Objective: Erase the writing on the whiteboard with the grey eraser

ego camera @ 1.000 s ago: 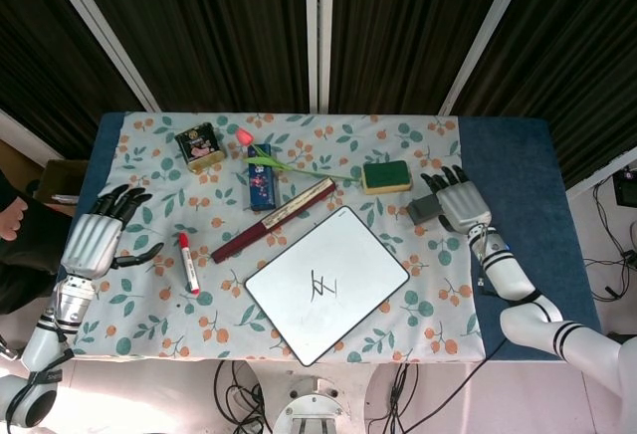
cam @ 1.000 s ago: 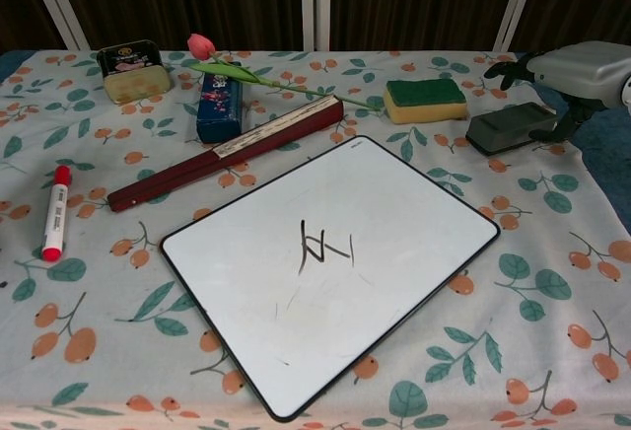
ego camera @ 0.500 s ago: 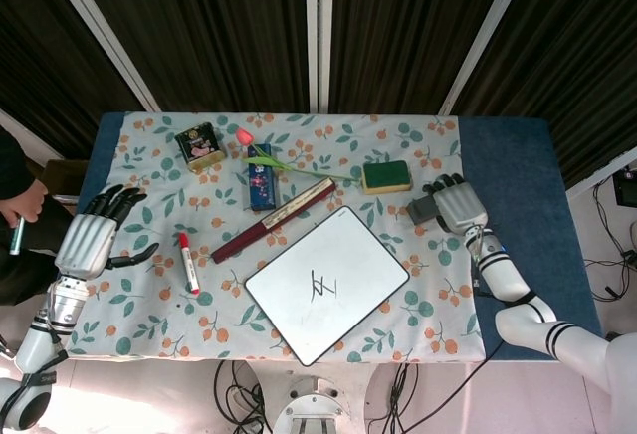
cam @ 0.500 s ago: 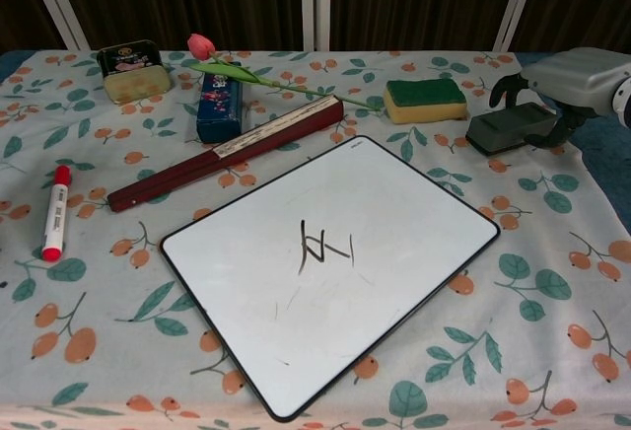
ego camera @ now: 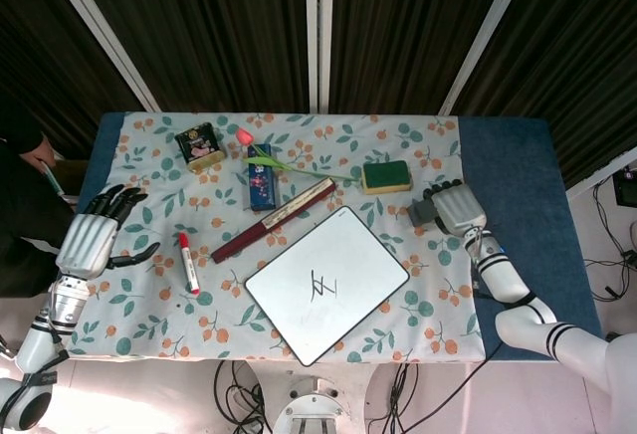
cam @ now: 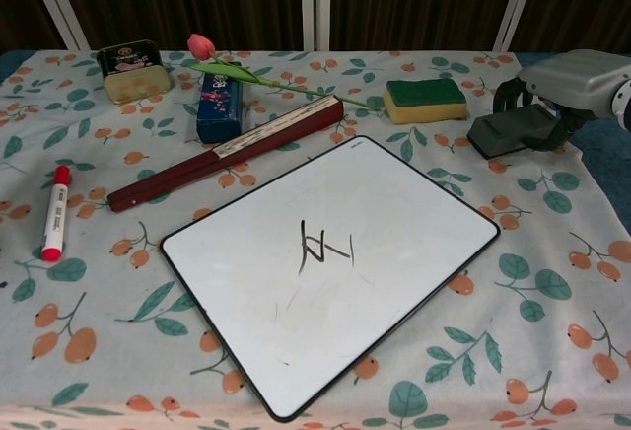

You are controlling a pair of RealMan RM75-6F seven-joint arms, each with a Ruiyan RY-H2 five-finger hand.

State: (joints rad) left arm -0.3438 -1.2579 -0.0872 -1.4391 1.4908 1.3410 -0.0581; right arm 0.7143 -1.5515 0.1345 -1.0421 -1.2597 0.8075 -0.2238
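A flat white rectangular whiteboard with a dark rim [cam: 330, 270] is laid near the middle of a floral-printed tablecloth [cam: 552, 282], turned at an angle, with a small black scribble [cam: 320, 247] marked at its centre. To the far right, a grey block-shaped eraser [cam: 511, 131] is gripped by the silver right hand [cam: 567, 80], whose dark fingers [cam: 513, 93] are curled over its far edge. In the head view, the left hand [ego camera: 95, 235] is seen at the left edge of the table, fingers spread, nothing held. A green and yellow sponge [cam: 425, 100] is placed just left of the eraser. A red marker pen [cam: 55, 211] is laid at the left.
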